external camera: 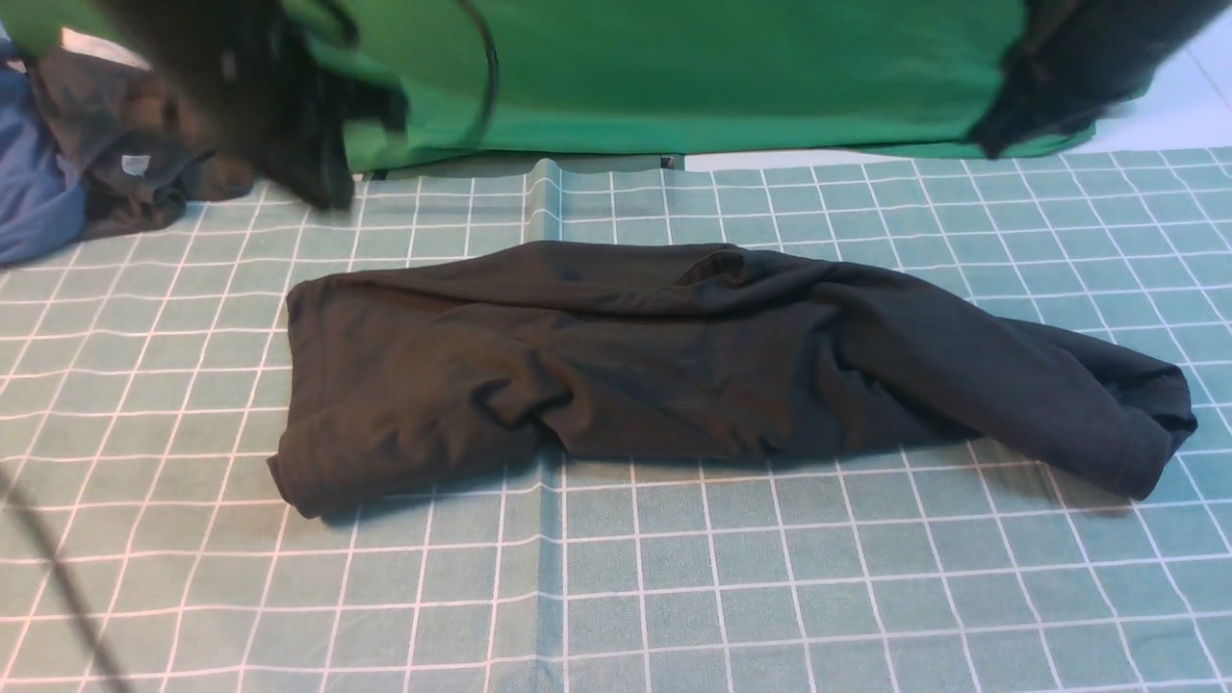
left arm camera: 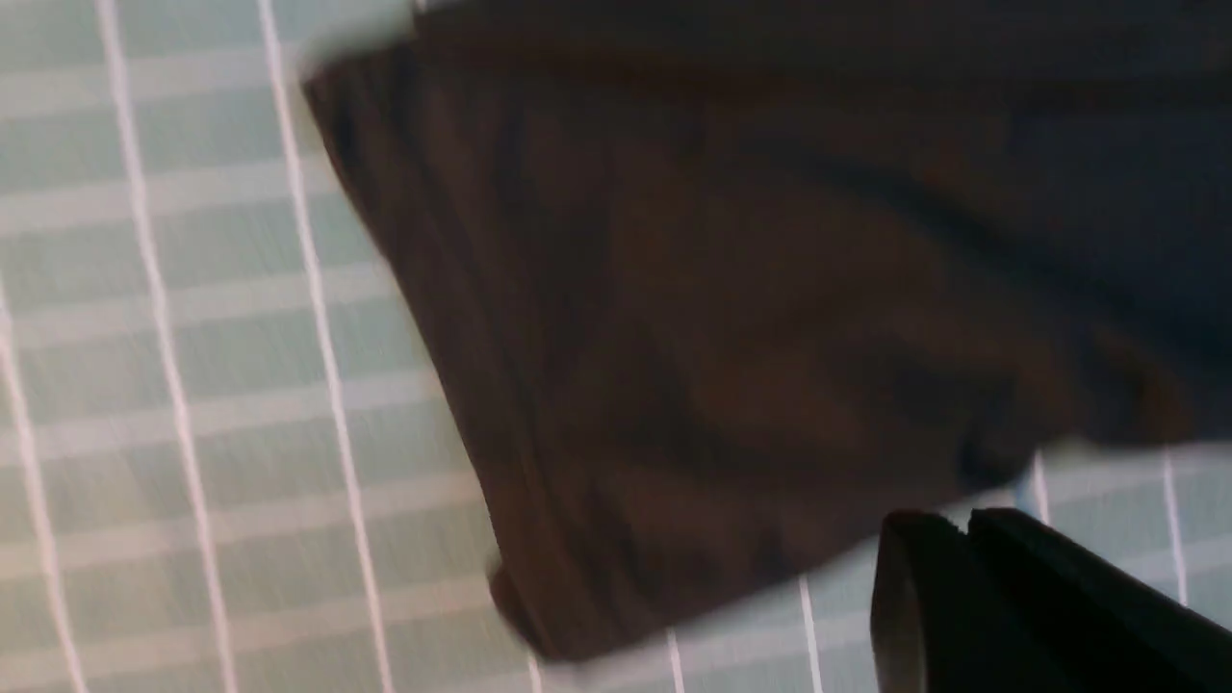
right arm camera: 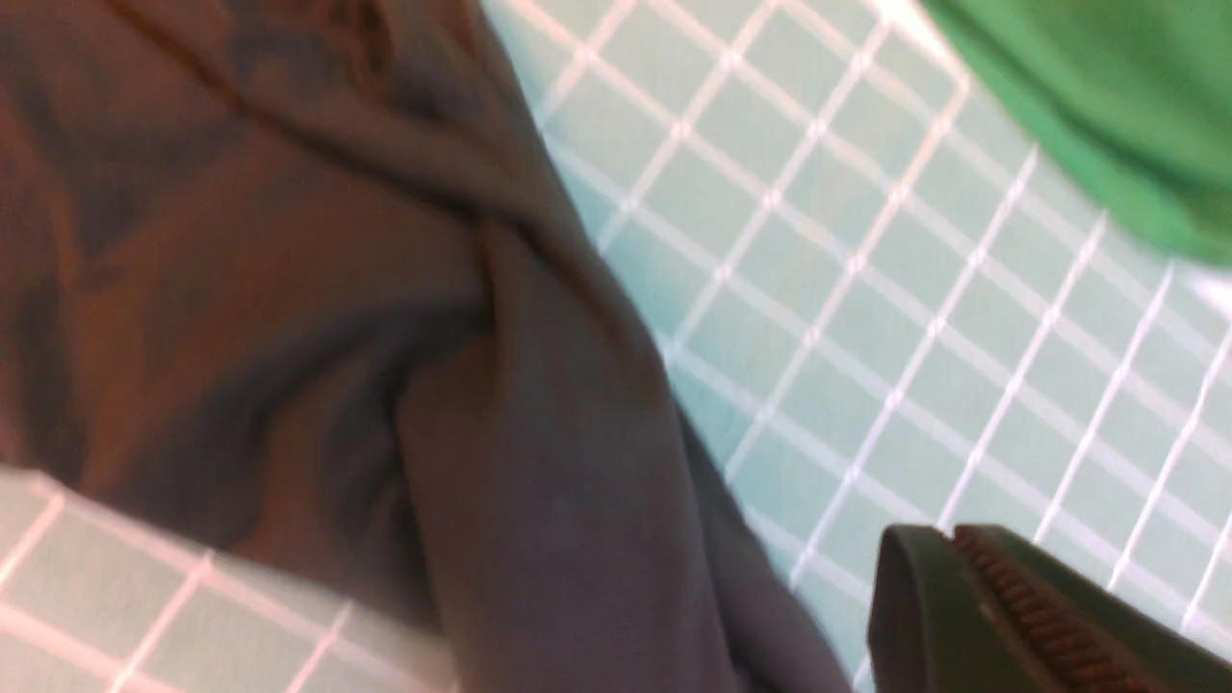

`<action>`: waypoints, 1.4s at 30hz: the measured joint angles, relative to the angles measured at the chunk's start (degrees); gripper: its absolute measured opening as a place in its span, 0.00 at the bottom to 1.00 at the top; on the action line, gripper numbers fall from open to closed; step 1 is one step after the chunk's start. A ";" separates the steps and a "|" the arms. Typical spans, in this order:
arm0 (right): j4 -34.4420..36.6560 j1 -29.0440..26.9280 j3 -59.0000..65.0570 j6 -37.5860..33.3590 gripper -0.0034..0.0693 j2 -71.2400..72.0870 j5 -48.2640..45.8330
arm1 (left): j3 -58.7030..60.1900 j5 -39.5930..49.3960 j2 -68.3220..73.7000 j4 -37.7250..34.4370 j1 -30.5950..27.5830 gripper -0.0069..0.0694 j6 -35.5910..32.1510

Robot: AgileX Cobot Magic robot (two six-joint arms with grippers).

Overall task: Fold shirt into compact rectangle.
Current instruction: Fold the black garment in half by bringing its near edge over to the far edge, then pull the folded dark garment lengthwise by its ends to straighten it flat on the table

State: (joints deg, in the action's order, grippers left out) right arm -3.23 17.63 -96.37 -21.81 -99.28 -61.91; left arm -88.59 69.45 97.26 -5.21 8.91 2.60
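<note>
The black shirt lies folded into a long rumpled band across the middle of the checked cloth, its right end tapering into a bunched tail. Both arms are raised clear of it and blurred. My left gripper hangs at the back left, above the table; in the left wrist view its fingers are pressed together with nothing between them, above the shirt's left end. My right gripper is up at the back right; its ribbed fingers are shut and empty beside the shirt's right end.
A big green cloth covers the back of the table. A dark grey garment and a blue one lie heaped at the far left. The checked teal tablecloth spreads in front of the shirt. A thin cable crosses the front left corner.
</note>
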 joint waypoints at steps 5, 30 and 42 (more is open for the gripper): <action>2.73 -0.46 4.52 -0.86 0.08 2.13 0.81 | 16.94 -2.84 -5.05 1.03 1.35 0.14 3.52; 9.68 -0.46 11.67 -6.14 0.08 3.16 6.20 | 33.29 -31.74 3.45 7.07 0.79 0.91 11.73; 9.90 -0.46 11.67 -7.12 0.08 3.16 2.49 | 33.15 -22.95 0.01 10.94 0.84 0.23 8.62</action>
State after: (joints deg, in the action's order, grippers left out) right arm 6.67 17.17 -84.70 -28.93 -96.12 -59.42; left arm -55.44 46.50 97.27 5.73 9.75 11.22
